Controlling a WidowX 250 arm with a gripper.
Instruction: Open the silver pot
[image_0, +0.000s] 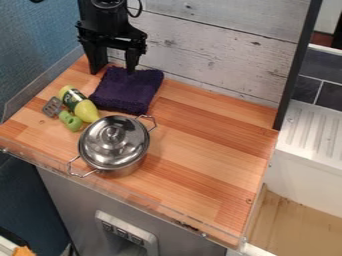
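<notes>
We could not see inside the silver pot, since its lid covered the opening. The top edge cut off the black arm, and we could not tell whether the hand touched the purple towel. The label on the yellow bottle was too small to read; an orange item was cut off below.
</notes>
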